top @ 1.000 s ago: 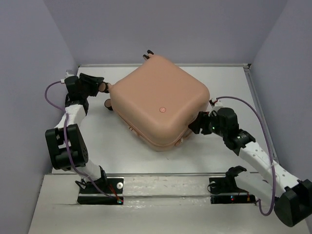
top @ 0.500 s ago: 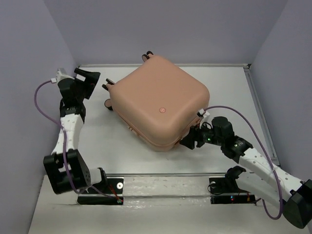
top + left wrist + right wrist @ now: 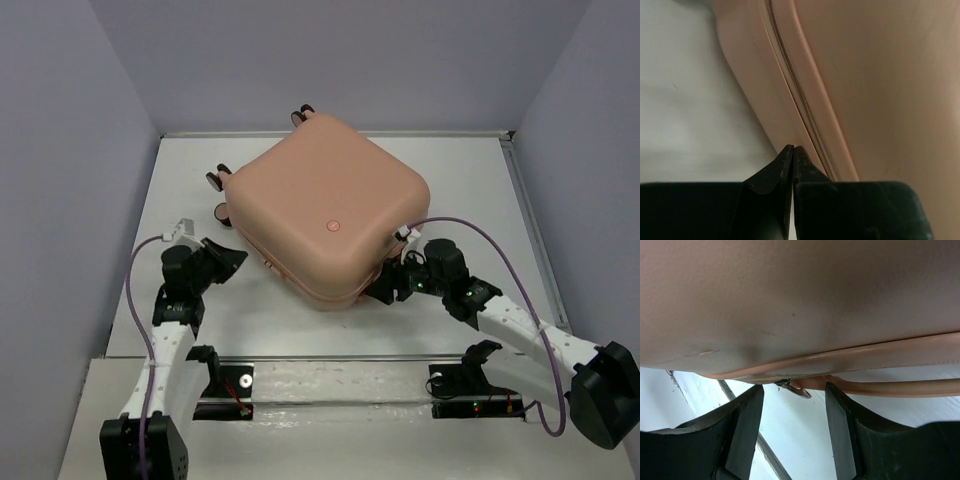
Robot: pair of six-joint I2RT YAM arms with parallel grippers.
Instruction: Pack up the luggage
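Top view: luggage (image 3: 330, 215) lies closed, so its inside is hidden from me. Casters (image 3: 216, 180) at its upper left show only in part; the shell covers the rest. My right gripper (image 3: 381, 288) sits at the shell's lower-right edge, too small to judge contact. My left arm (image 3: 165, 350) runs off the bottom edge.

Left wrist view: shell cut by the top and right edges.

Right wrist view: shell overruns the top and both sides. A small metal tab (image 3: 795, 388) at centre looks like the zipper pull.

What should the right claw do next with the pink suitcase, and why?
Probably nudge the right claw forward and pinch what looks like the zipper pull. The claw is open, the pull sits just ahead between its fingers, and the suitcase is closed, so unzipping likely comes first.
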